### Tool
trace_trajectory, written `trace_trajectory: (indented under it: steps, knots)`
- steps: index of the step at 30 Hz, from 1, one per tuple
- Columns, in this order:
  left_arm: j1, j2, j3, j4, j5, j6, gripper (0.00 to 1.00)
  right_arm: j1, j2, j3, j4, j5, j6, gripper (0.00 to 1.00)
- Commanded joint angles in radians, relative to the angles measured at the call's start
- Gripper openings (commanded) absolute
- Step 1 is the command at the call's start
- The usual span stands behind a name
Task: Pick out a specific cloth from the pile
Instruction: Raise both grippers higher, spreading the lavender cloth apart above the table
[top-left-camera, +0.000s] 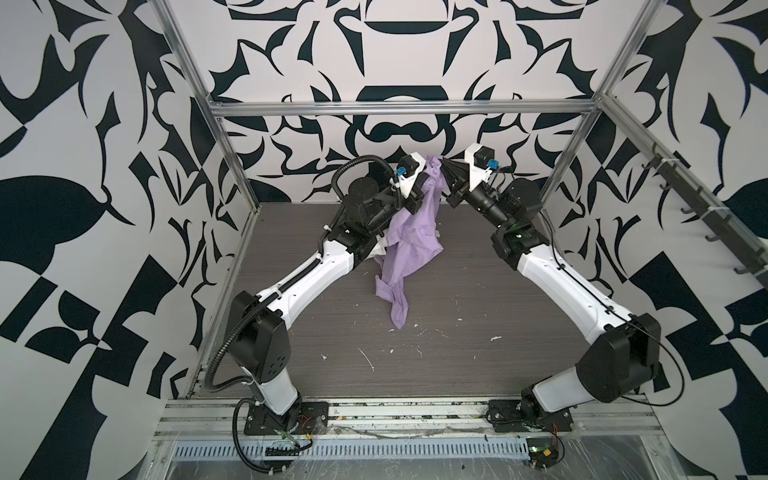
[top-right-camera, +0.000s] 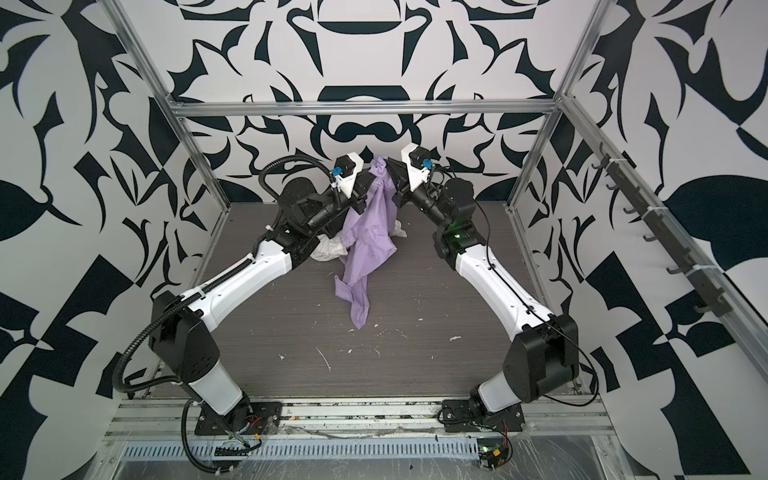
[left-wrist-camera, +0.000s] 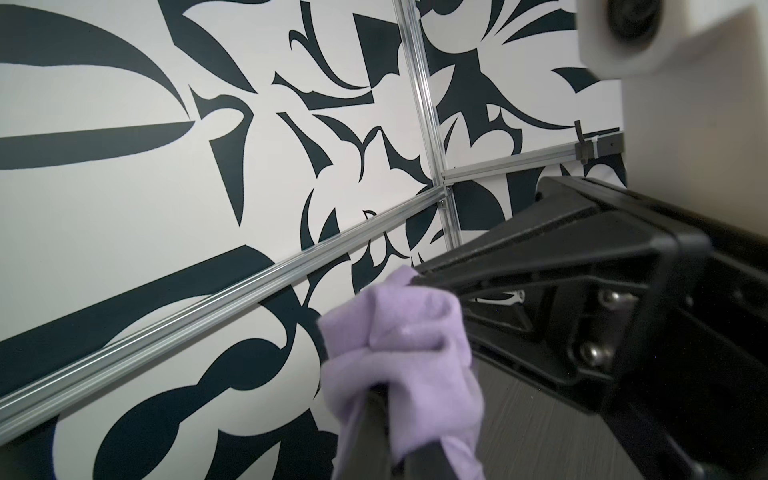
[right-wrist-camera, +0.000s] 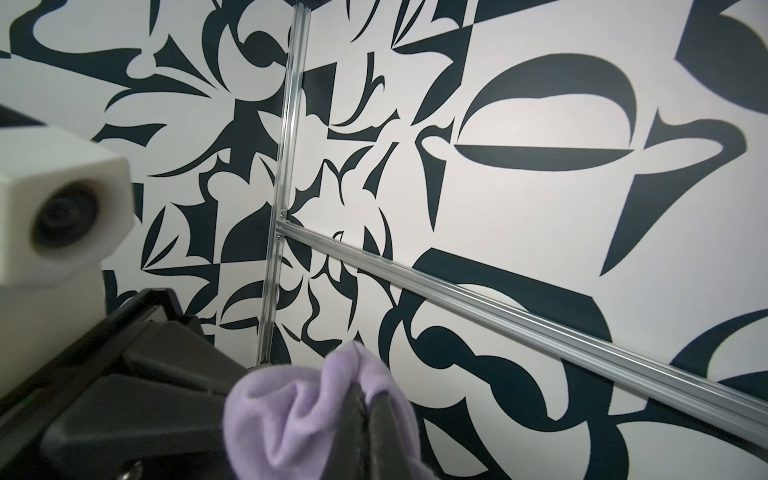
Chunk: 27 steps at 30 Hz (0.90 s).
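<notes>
Between left fingers (left-wrist-camera: 374, 419) and right fingers (right-wrist-camera: 382, 424), both high, close together: cloth (top-left-camera: 409, 245) bunched, each pair pinching top fold. Remainder hangs below fingers toward tabletop (top-left-camera: 457, 299), partly over pile (top-right-camera: 328, 251). Judged light, limp, non-fragile; pinch thick fold or seam, not single layer.

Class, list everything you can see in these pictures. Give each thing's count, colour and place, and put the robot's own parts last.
cloth: one, lavender, hanging from both pincers over the table
white garment: one, white, on the table behind the cloth, partly hidden
table: one, grey wood-grain, beneath the arms
flecks: many, white, scattered on the table
frame: one, silver metal, around the table
hook rail: one, dark, along the right-hand frame bar
walls: black-and-white pattern, on three sides
left arm, right arm: two, white and black, raised
left pincer: one, black, shut on the cloth's top
right pincer: one, black, shut on the cloth's top
</notes>
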Motion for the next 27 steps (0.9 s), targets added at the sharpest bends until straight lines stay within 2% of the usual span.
trace_trajectory:
  steps: [1,21,27]
  knots:
    - [-0.013,0.039,0.06,0.027,0.016,-0.016,0.0,0.003,-0.06,0.053,0.048,-0.023,-0.02,0.0]
    - [-0.051,0.201,0.397,-0.061,0.031,-0.032,0.0,-0.08,-0.112,0.135,-0.065,-0.043,-0.005,0.0]
    - [-0.053,0.263,0.505,-0.064,0.034,-0.103,0.0,-0.091,-0.121,0.17,-0.1,-0.048,-0.002,0.0]
